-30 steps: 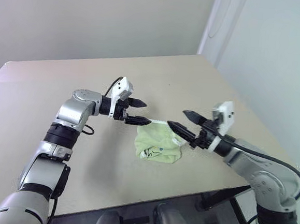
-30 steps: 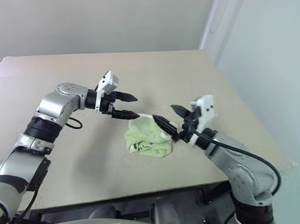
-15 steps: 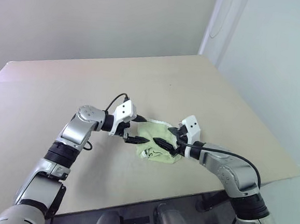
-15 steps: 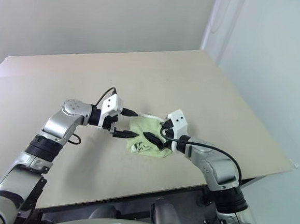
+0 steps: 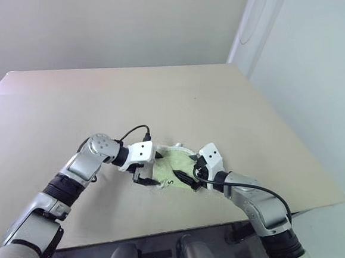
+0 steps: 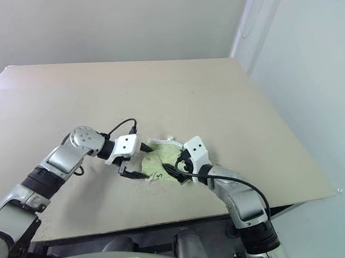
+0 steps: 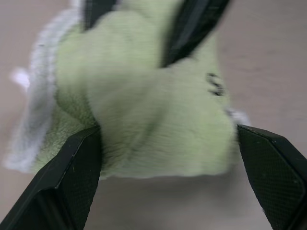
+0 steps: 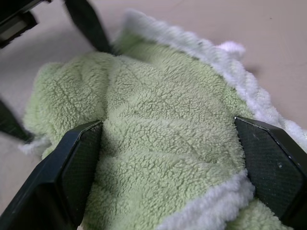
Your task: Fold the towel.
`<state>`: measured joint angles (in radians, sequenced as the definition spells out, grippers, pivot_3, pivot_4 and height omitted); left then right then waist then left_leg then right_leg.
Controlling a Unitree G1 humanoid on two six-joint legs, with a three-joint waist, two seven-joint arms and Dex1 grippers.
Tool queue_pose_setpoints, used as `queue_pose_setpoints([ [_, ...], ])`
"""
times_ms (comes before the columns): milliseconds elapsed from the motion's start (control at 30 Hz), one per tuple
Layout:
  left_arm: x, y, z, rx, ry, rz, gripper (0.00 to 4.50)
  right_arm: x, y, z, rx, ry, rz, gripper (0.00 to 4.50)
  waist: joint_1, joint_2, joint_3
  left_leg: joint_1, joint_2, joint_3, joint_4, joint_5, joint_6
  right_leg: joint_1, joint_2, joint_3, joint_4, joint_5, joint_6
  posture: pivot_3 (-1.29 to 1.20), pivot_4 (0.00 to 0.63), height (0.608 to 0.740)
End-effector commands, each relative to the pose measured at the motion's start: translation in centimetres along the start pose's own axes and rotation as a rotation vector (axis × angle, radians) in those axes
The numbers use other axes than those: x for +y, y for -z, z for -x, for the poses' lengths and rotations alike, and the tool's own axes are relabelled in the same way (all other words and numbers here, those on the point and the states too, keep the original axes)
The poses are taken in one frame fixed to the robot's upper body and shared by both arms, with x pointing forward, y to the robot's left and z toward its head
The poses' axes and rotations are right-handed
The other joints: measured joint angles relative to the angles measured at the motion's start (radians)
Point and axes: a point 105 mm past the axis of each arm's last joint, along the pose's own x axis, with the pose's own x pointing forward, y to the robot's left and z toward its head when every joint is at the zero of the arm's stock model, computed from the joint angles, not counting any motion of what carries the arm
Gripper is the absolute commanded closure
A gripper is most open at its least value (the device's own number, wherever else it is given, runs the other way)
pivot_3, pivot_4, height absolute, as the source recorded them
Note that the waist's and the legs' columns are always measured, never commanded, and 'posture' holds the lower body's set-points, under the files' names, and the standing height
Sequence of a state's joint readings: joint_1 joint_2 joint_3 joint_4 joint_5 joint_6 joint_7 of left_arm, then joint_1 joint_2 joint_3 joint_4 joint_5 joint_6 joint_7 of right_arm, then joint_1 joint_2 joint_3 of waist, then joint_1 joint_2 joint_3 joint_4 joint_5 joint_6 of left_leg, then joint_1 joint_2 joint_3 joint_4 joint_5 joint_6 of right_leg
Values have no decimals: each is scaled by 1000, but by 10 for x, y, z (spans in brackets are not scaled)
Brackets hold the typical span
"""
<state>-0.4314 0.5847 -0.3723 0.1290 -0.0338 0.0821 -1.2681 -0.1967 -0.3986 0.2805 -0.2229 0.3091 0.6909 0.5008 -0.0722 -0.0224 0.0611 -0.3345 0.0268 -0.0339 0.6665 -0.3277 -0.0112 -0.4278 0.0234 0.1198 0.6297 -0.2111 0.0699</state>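
Towel is bunched in a lumpy heap on the tan table, toward the near edge, roughly centre between the two arms. Light green terry, white edging running along one side, small dark stitched mark on the face nearer the left arm. Both grippers are down at table level and meet at the towel from opposite sides. Left gripper comes in from the left with its jaws spread wide; in its wrist view one finger sits against one end of the heap and the other stands at the far end, so the heap lies between them, straddled rather than pinched. Right gripper comes in from the right, jaws just as wide; in its wrist view the green pile fills the space between the two fingers, both pressing into or touching the fabric at the sides. Neither has actual hold of the cloth; neither lifts it. Towel rests on the table. Each wrist view shows the other gripper's black fingers reaching into the far side of the heap.
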Motion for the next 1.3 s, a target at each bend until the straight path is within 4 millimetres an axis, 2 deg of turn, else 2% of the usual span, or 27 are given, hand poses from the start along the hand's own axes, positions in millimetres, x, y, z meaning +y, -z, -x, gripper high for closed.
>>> queue_pose_setpoints([
  [33,-21,-10,-2,-26,60,-17,31,-1,7,1,27,14,3,0,0,0,-1,0,0,0,0,0,0,0,0,0,0,0,0,0,0,740],
  [267,-21,-28,0,-205,-8,157,31,-2,-20,5,-98,-7,-53,0,0,1,-2,1,0,0,0,0,0,1,0,0,0,0,0,0,0,740],
  [400,-7,-5,3,-150,-141,172,31,0,-29,6,-136,-28,-64,0,-2,1,-2,1,0,0,0,0,0,0,0,0,0,0,0,0,0,740],
  [500,2,12,8,-79,-212,115,31,2,-34,7,-160,-38,-66,0,-1,1,-2,2,0,0,0,0,0,0,0,0,0,0,0,0,0,740],
  [633,24,16,13,-104,-358,113,31,2,-41,9,-194,-47,-73,0,1,1,-2,9,0,0,0,0,0,1,0,0,0,0,0,0,0,740],
  [700,26,14,13,-139,-378,115,31,3,-44,9,-206,-55,-75,0,1,1,-2,9,0,0,0,0,0,2,0,0,0,0,0,0,0,740],
  [800,89,-7,67,-211,-444,131,31,5,-46,11,-216,-73,-75,0,5,-3,1,9,0,0,0,0,0,1,1,0,0,0,0,0,0,740],
  [900,113,-21,98,-306,-439,194,31,7,-47,12,-219,-90,-75,0,-4,-5,2,7,0,-4,0,1,-2,0,4,-1,0,0,0,0,0,740],
  [1000,111,-31,117,-329,-315,228,31,8,-47,14,-221,-103,-79,0,-29,0,-1,10,0,-1,-3,0,-1,3,3,2,-2,-1,0,0,0,740],
  [1067,104,-34,122,-328,-248,235,31,9,-47,15,-215,-113,-78,0,-37,2,-1,9,0,1,-4,-2,4,3,2,3,-2,-3,3,0,0,740],
  [1200,91,-29,120,-273,-168,217,31,10,-44,15,-201,-123,-69,0,-38,2,-1,-3,0,-2,-4,-5,9,-6,3,2,1,-5,4,0,0,740],
  [1300,94,-28,118,-269,-200,204,31,10,-46,15,-214,-123,-69,0,-28,1,-1,-5,-1,-2,-2,-5,9,-12,3,2,2,-2,2,0,0,740],
])
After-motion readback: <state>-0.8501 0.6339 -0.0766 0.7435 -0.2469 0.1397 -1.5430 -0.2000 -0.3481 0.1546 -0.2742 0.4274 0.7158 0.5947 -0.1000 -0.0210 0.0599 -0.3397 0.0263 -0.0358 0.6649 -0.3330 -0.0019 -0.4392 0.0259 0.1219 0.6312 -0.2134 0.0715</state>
